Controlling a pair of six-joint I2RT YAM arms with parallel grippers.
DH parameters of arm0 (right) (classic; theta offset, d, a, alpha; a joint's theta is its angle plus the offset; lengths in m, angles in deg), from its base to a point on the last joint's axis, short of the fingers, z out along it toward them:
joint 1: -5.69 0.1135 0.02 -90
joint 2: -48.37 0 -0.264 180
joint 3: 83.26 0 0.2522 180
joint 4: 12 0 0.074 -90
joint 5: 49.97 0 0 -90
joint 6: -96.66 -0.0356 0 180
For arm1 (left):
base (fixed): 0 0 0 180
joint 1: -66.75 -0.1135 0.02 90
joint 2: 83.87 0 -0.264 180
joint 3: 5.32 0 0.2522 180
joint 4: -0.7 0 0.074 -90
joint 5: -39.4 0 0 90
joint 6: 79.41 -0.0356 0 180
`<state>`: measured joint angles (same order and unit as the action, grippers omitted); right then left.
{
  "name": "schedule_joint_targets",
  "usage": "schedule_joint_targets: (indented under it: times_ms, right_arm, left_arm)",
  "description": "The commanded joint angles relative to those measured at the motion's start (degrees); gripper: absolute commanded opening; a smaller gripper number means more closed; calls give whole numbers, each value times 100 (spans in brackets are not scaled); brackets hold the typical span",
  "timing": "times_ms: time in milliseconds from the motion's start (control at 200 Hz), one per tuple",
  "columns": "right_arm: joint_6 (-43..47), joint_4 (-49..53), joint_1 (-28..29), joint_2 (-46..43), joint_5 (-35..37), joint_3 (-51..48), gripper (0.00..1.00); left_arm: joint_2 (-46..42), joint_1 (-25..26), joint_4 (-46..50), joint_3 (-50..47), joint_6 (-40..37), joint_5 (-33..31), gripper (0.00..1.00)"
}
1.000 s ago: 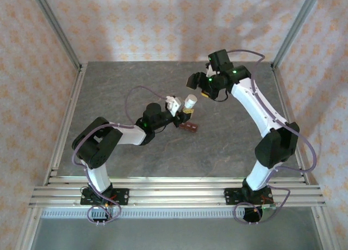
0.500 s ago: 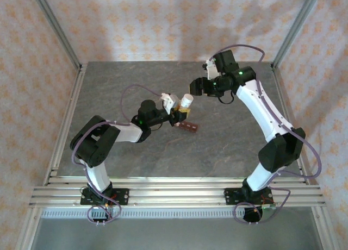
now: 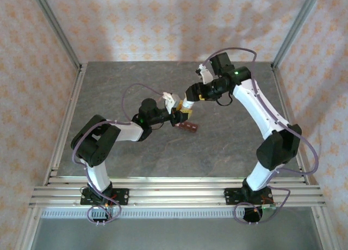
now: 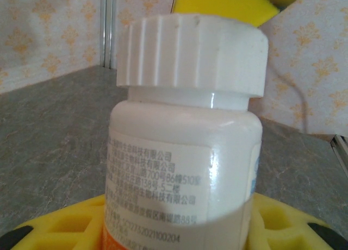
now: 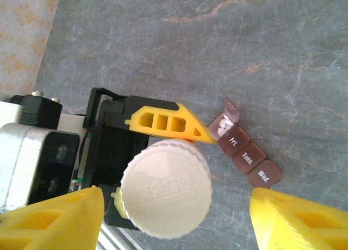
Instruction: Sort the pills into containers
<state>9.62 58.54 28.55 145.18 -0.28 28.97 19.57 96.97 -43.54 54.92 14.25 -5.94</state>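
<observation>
Reaching down toward the frame's centre since a second ago, the right pincer is now hanging directly over the white bottle, where earlier it was standing off to the upper right. The left arm is keeping much the same pose.

Two arms are working over the grey bench, and one bottle is sitting between them. The left pincer is gripping that bottle by its lower body and holding it upright; in the left wrist view the printed label is facing the camera and the single ribbed white cap is sitting on the neck.

In the right wrist view the right pincer's two yellow fingers are standing spread apart at the lower left and lower right corners, with the round cap lying between them near the bottom edge. The jaws are open and are touching nothing.

One strip of containers is lying flat on the bench just right of the bottle, running diagonally toward the lower right. It is showing four compartments: three are closed and carrying printed day labels, and the one at the upper left end is open, its lid tilted up, with a few white pills inside, too small to count. In the top view the strip is lying just below and beside the held bottle.
</observation>
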Motion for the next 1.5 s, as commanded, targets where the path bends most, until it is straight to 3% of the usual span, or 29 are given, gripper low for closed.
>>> schedule_joint_targets:
  times_ms: [0, 881, 1126, 1336, 1496]
  right_arm:
    - [144, 159, 61, 88, -74, 163, 70]
    - [-80, 18, 78, 218, -103, 285, 58]
    - [-178, -125, 88, 180, -223, 108, 37]
    - [-730, -420, 154, 86, 27, -263, 36]
    - [-1590, -817, 211, 17, 463, -693, 36]
  left_arm:
    - [62, -33, -67, 169, 71, 147, 0]
    - [82, -33, -76, 169, 117, 188, 0]
    - [63, -24, -62, 184, 113, 132, 0]
    - [-228, 115, 476, 138, -455, -536, 0]
    - [-366, 230, 307, 26, -633, -1020, 0]
